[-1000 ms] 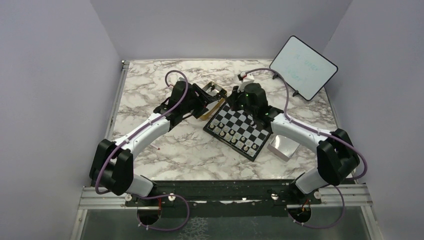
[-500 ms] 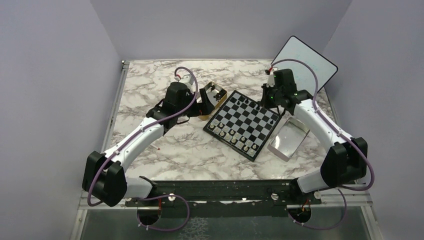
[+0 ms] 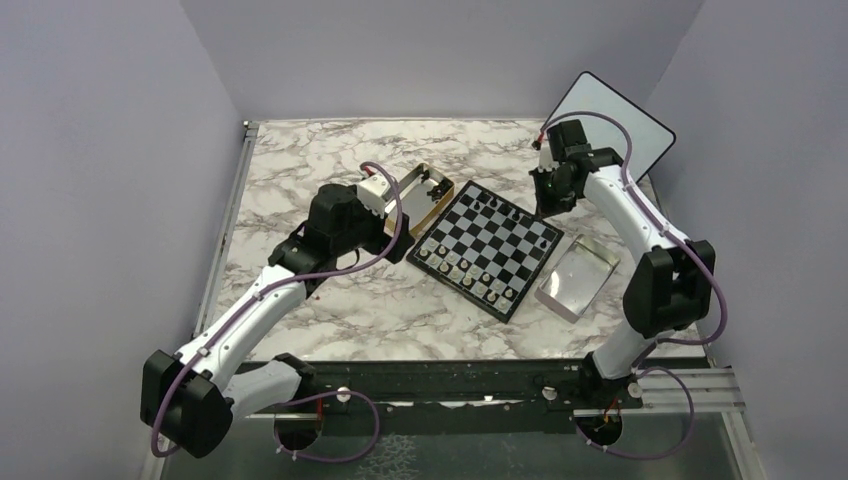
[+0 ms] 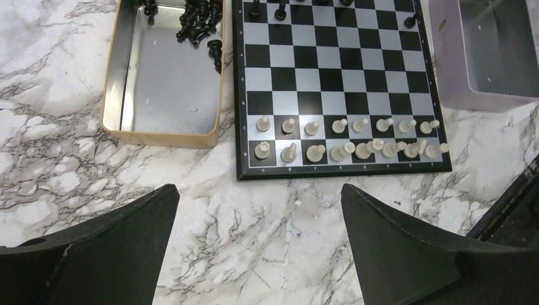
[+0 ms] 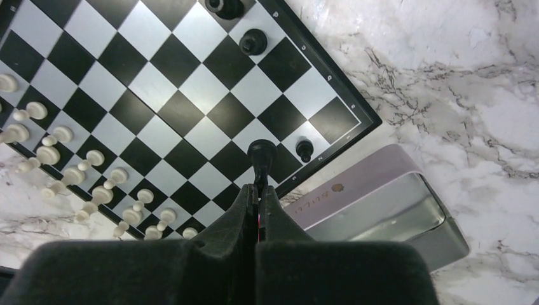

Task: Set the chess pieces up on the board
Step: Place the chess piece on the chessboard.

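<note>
**Top view:** The board [image 3: 487, 250] lies cornerwise on the marble table [image 3: 300, 160]. Pale pieces [image 3: 470, 278] fill the two rows on the side nearest the arms, and a few black pieces [image 3: 500, 208] stand along the far side. A gold tin [image 3: 432, 190] sits just beside the board's left edge, and a silver tin [image 3: 578, 275] just beside its right edge. A white tablet [image 3: 600, 105] stands behind the board's far right corner. The left gripper [image 3: 392, 238] hangs off the board's left side by the gold tin. The right gripper [image 3: 546, 205] hangs over the far right corner.

**Left wrist view:** The left gripper [image 4: 257, 254] has its fingers [image 4: 108, 254] spread wide with nothing between them, above bare marble just off the board's [image 4: 337, 82] pale-piece side. The pale pieces [image 4: 343, 136] stand in two rows there, some leaning. Loose black pieces [image 4: 197, 19] lie heaped in the far end of the gold tin [image 4: 165, 89], which sits just off the board's edge. The silver tin [image 4: 489, 57] sits on the opposite side of the board.

**Right wrist view:** The right gripper [image 5: 258, 204] has its fingers pressed together, clamped on the stem of a black piece [image 5: 261, 152] held above the board [image 5: 191, 108] near its corner. Another black piece [image 5: 304, 149] stands on the square beside it. The silver tin [image 5: 381, 210] lies just off that corner.
</note>
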Tool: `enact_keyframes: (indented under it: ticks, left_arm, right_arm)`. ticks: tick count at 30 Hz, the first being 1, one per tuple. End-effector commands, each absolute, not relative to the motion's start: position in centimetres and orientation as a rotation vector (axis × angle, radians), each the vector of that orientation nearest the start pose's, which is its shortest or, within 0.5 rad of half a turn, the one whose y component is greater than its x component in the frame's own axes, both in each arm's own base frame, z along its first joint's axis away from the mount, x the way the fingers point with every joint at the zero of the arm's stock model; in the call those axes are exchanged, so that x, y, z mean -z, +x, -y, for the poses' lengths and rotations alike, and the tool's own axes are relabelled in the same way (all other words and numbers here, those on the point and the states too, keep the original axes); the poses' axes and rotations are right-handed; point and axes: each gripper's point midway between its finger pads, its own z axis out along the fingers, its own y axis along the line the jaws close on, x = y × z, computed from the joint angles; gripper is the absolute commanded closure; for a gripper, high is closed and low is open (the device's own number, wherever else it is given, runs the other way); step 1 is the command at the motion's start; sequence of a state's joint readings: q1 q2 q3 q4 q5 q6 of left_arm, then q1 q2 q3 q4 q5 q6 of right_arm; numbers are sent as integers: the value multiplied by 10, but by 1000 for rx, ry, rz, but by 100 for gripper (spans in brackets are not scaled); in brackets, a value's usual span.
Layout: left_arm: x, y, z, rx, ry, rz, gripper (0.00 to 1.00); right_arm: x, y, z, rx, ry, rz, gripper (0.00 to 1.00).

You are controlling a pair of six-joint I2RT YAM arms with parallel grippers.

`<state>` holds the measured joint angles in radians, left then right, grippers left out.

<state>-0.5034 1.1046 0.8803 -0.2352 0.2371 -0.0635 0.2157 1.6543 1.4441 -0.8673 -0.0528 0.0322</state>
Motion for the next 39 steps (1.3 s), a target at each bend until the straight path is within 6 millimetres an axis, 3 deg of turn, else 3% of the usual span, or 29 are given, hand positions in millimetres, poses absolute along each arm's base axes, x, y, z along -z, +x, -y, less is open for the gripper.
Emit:
enact_keyframes:
  ticks: [1,8,21,27,39]
  left_arm:
    - [-221,276,208,589,729,-1870,1]
    - [-236,275,195,522,686,-1822,1]
    - [-243,278,184,464,642,-1813,1]
    - [-241,278,184,465,640,-1822,1]
    - [-244,276,183,460,640,-1814,1]
  right_arm:
    - [-136,351,-77,-69,-282,-2771,98]
    - [-111,364,-67,40,-333,-2853,96]
    - [-79,385,-62,128,-369,-2948,94]
    - [-74,394,-63,97,-342,-2944,93]
    - [-63,392,-63,48,-344,-2974,89]
